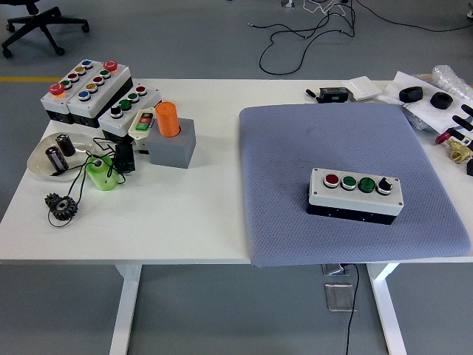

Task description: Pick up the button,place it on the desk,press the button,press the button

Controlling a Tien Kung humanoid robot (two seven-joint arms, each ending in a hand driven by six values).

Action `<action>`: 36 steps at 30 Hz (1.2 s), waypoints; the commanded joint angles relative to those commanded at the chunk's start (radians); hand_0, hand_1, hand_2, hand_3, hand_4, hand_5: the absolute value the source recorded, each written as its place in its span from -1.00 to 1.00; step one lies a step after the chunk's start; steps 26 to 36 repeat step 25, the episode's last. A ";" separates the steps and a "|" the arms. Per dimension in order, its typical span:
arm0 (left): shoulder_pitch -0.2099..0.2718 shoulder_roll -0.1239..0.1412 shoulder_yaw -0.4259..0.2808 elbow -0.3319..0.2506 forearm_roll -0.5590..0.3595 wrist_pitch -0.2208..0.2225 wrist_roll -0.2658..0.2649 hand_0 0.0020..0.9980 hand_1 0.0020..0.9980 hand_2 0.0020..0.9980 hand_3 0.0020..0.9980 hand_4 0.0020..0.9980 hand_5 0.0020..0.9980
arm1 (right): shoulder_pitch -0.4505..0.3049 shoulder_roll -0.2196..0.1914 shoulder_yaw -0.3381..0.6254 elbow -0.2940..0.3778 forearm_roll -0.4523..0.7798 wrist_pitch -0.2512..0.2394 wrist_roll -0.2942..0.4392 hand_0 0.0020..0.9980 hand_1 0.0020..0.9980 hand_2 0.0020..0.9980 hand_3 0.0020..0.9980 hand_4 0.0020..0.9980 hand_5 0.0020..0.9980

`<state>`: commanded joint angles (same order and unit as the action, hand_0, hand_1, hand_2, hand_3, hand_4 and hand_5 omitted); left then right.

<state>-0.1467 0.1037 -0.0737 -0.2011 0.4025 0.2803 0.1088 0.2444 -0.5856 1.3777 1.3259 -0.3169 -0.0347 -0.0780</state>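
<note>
We see the button box (355, 194) lying flat on the grey mat (295, 140) that covers the right half of the counter (185, 214), its four controls facing up: a red button (332, 180), two green ones and a black knob at the right end. It already sits on the counter side of things, so this scene fits either a box set down and waiting to be pressed, or one whose pressing is over; we cannot tell which.

Only the tips of the right robot hand (464, 120) show at the far right edge, well apart from the box; they look loosely spread and hold nothing. The left robot hand is out of view.

If a press is due, we judge it best to come straight down on one cap with a single fingertip, centred, so the box does not tip or slide on the soft mat. The caps sit close together, so a stray finger could catch a neighbour.
</note>
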 joint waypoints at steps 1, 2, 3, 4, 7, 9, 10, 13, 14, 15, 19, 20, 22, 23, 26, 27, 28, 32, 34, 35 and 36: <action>0.000 0.000 0.001 0.000 0.000 0.000 0.000 0.20 0.04 -0.03 -0.06 -0.44 0.94 | 0.000 0.000 0.001 -0.001 -0.011 0.000 0.001 0.60 0.53 0.64 0.72 0.59 0.55; 0.001 0.000 0.002 0.000 0.001 0.000 0.000 0.20 0.04 -0.03 -0.06 -0.44 0.94 | -0.002 -0.001 0.001 -0.001 -0.020 -0.001 0.002 0.60 0.53 0.64 0.72 0.59 0.55; 0.001 0.000 0.002 0.000 0.001 0.000 0.000 0.20 0.04 -0.03 -0.06 -0.44 0.94 | -0.003 -0.002 0.001 -0.002 -0.024 -0.001 0.003 0.60 0.53 0.64 0.72 0.59 0.55; 0.002 -0.001 0.004 0.000 -0.001 0.000 0.000 0.20 0.05 -0.03 -0.06 -0.44 0.94 | -0.004 -0.002 0.001 -0.002 -0.032 -0.001 0.004 0.60 0.52 0.64 0.72 0.57 0.51; 0.004 -0.002 0.009 0.000 -0.003 0.001 0.001 0.20 0.05 -0.03 -0.06 -0.44 0.94 | -0.010 -0.003 0.006 -0.006 -0.067 0.001 0.010 0.60 0.52 0.64 0.72 0.57 0.51; 0.005 -0.002 0.011 0.000 -0.003 0.001 0.001 0.20 0.05 -0.03 -0.06 -0.44 0.94 | -0.013 -0.004 0.006 -0.009 -0.088 0.001 0.015 0.60 0.52 0.64 0.72 0.57 0.51; 0.006 -0.002 0.012 0.000 -0.004 0.001 0.001 0.20 0.05 -0.02 -0.06 -0.44 0.94 | -0.014 -0.005 0.006 -0.010 -0.098 0.001 0.017 0.60 0.52 0.63 0.71 0.56 0.50; 0.009 -0.003 0.015 -0.001 -0.005 0.001 0.001 0.20 0.05 -0.02 -0.06 -0.44 0.94 | -0.017 -0.006 0.005 -0.015 -0.121 0.000 0.024 0.60 0.52 0.63 0.71 0.56 0.50; 0.009 -0.003 0.016 -0.001 -0.005 0.001 0.001 0.20 0.05 -0.02 -0.06 -0.44 0.94 | -0.018 -0.005 0.004 -0.016 -0.123 -0.001 0.025 0.60 0.52 0.63 0.71 0.56 0.50; 0.010 -0.003 0.016 -0.001 -0.005 0.001 0.001 0.20 0.05 -0.02 -0.06 -0.44 0.94 | -0.018 -0.005 0.003 -0.017 -0.122 -0.001 0.026 0.60 0.52 0.63 0.71 0.56 0.50; 0.012 -0.003 0.015 -0.001 -0.003 0.001 0.001 0.20 0.05 -0.02 -0.06 -0.44 0.95 | -0.017 -0.003 0.000 -0.021 -0.117 0.000 0.030 0.60 0.52 0.63 0.70 0.56 0.50; 0.011 -0.003 0.015 -0.001 -0.002 0.001 0.001 0.20 0.05 -0.02 -0.06 -0.44 0.95 | -0.016 -0.003 -0.001 -0.021 -0.117 0.000 0.030 0.60 0.52 0.63 0.70 0.56 0.50; 0.009 -0.001 0.008 -0.001 0.002 0.000 0.001 0.20 0.05 -0.02 -0.06 -0.45 0.94 | -0.015 -0.001 -0.002 -0.024 -0.097 0.002 0.036 0.59 0.52 0.60 0.70 0.55 0.48; 0.008 -0.001 0.006 -0.001 0.002 0.000 0.001 0.20 0.05 -0.02 -0.06 -0.45 0.94 | -0.015 0.000 -0.003 -0.025 -0.092 0.002 0.041 0.59 0.52 0.60 0.70 0.55 0.48; 0.005 -0.001 0.003 -0.001 0.002 0.001 0.001 0.20 0.05 -0.02 -0.06 -0.45 0.94 | -0.012 0.002 -0.003 -0.029 -0.088 -0.004 0.061 0.59 0.52 0.60 0.70 0.55 0.48; 0.005 -0.001 0.003 -0.001 0.002 0.001 0.001 0.20 0.05 -0.02 -0.06 -0.45 0.94 | -0.012 0.002 -0.003 -0.029 -0.088 -0.004 0.061 0.59 0.52 0.60 0.70 0.55 0.48; 0.005 -0.001 0.003 -0.001 0.002 0.001 0.001 0.20 0.05 -0.02 -0.06 -0.45 0.94 | -0.012 0.002 -0.003 -0.029 -0.088 -0.004 0.061 0.59 0.52 0.60 0.70 0.55 0.48; 0.005 -0.001 0.003 -0.001 0.002 0.001 0.001 0.20 0.05 -0.02 -0.06 -0.45 0.94 | -0.012 0.002 -0.003 -0.029 -0.088 -0.004 0.061 0.59 0.52 0.60 0.70 0.55 0.48; 0.005 -0.001 0.003 -0.001 0.002 0.001 0.001 0.20 0.05 -0.02 -0.06 -0.45 0.94 | -0.012 0.002 -0.003 -0.029 -0.088 -0.004 0.061 0.59 0.52 0.60 0.70 0.55 0.48; 0.005 -0.001 0.003 -0.001 0.002 0.001 0.001 0.20 0.05 -0.02 -0.06 -0.45 0.94 | -0.012 0.002 -0.003 -0.029 -0.088 -0.004 0.061 0.59 0.52 0.60 0.70 0.55 0.48; 0.005 -0.001 0.003 -0.001 0.002 0.001 0.001 0.20 0.05 -0.02 -0.06 -0.45 0.94 | -0.012 0.002 -0.003 -0.029 -0.088 -0.004 0.061 0.59 0.52 0.60 0.70 0.55 0.48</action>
